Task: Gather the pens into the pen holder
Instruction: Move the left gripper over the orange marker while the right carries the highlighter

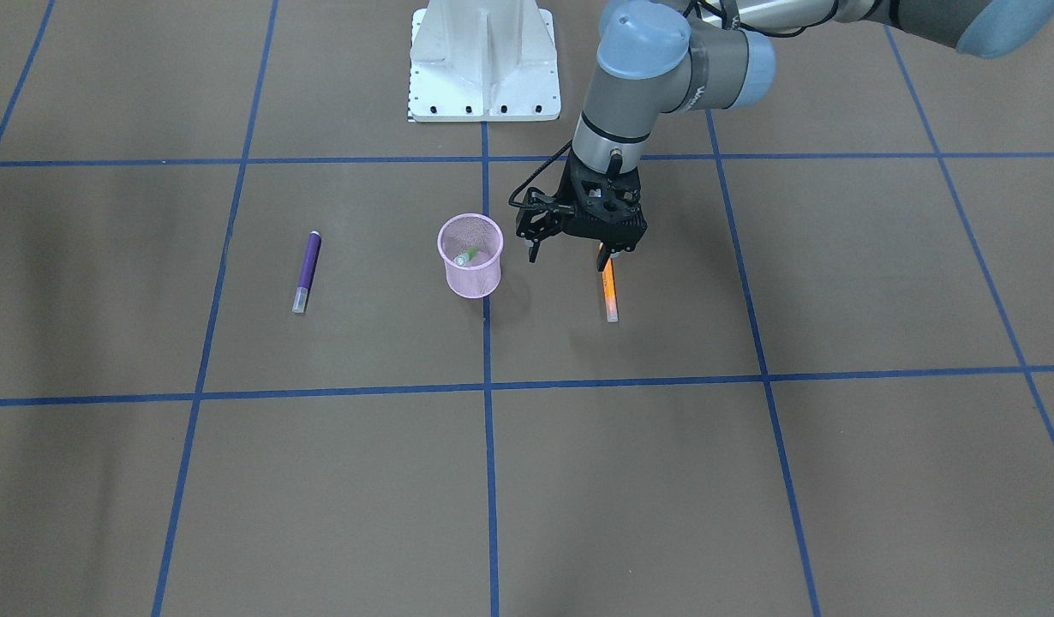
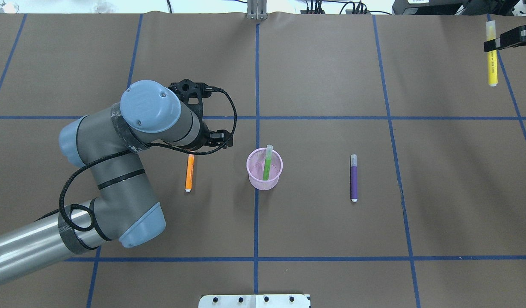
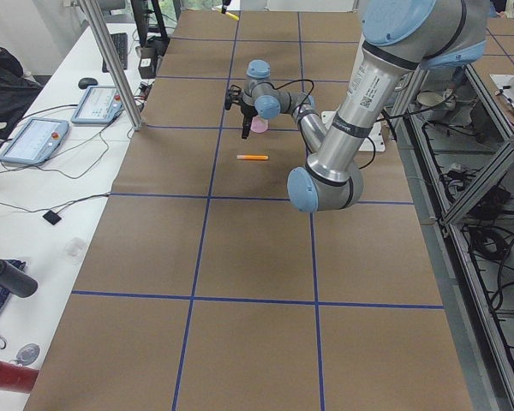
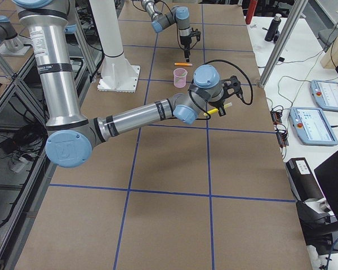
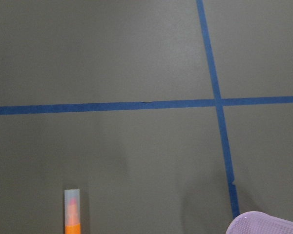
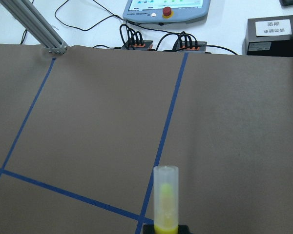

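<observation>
Left fingers are hanging apart over one end of the orange pen, which is lying on the surface near the pink cup. The green pen is leaning inside the cup and the purple pen is lying beyond it. Far off, the right fingers are clamping the yellow pen. Picking up the orange pen seems to be in hand; the next move is calling for centring, descending and closing.

Left gripper spread over orange pen; green pen in pen holder; purple pen apart.

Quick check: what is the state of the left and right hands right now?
Left hand: open, holding nothing, just above the orange pen.
Right hand: closed on the yellow pen.
</observation>
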